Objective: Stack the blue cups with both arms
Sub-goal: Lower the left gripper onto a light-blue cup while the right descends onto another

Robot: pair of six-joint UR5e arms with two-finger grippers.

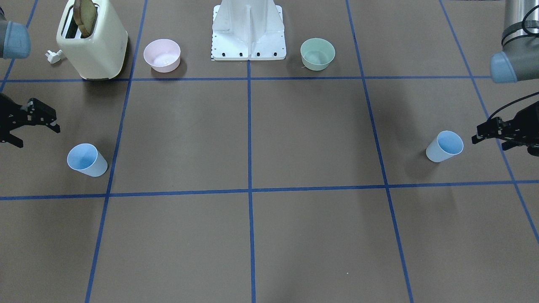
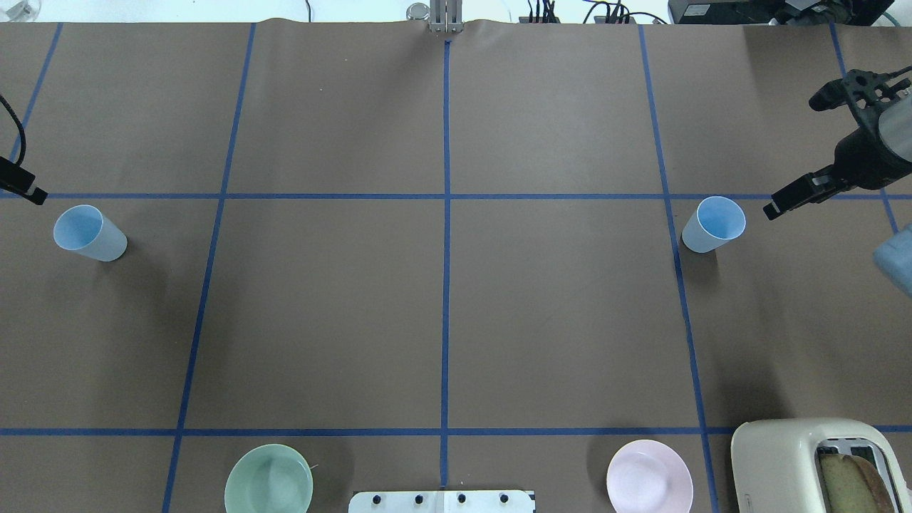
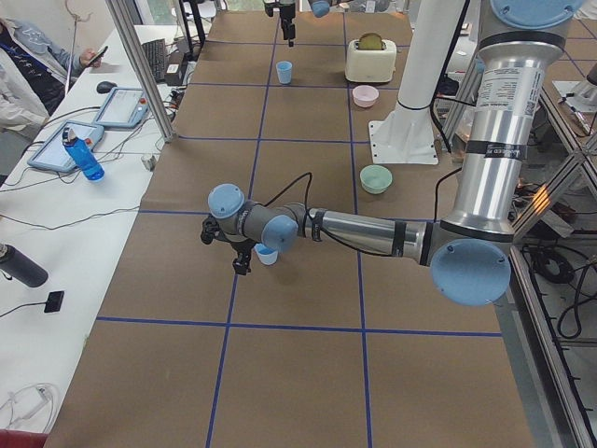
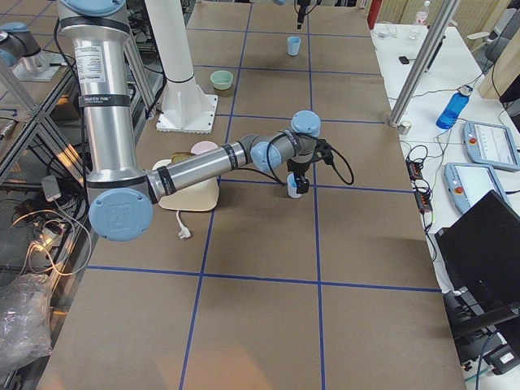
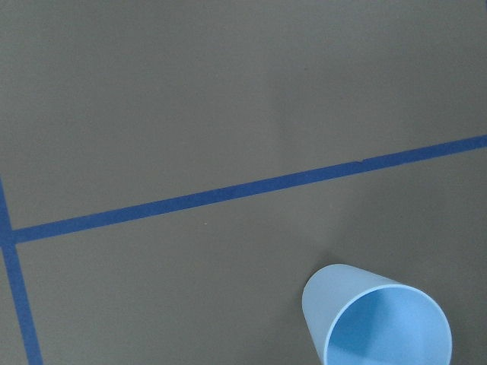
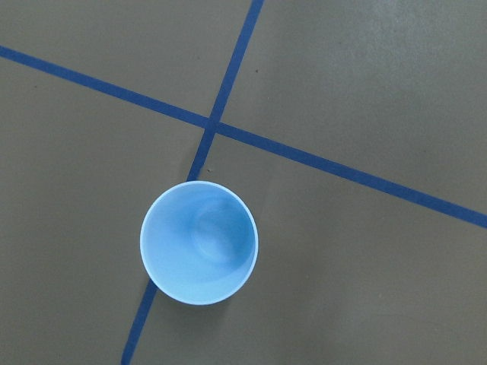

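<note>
Two pale-blue cups stand upright and far apart on the brown table. One cup [image 2: 89,233] [image 1: 444,146] [image 5: 377,323] is at my left, and the left gripper [image 1: 491,143] hovers just outside it, open and empty; in the overhead view only one finger [image 2: 28,191] shows. The other cup [image 2: 712,224] [image 1: 87,160] [image 6: 199,242] is at my right. The right gripper [image 2: 794,155] [image 1: 37,135] is wide open and empty, just beyond the cup on its outer side. No fingers show in either wrist view.
A cream toaster [image 1: 92,42] with a bread slice in it stands near the robot base on my right, a pink bowl [image 1: 162,54] beside it. A mint-green bowl [image 1: 317,53] stands on the other side of the white base post [image 1: 249,31]. Blue tape lines grid the table.
</note>
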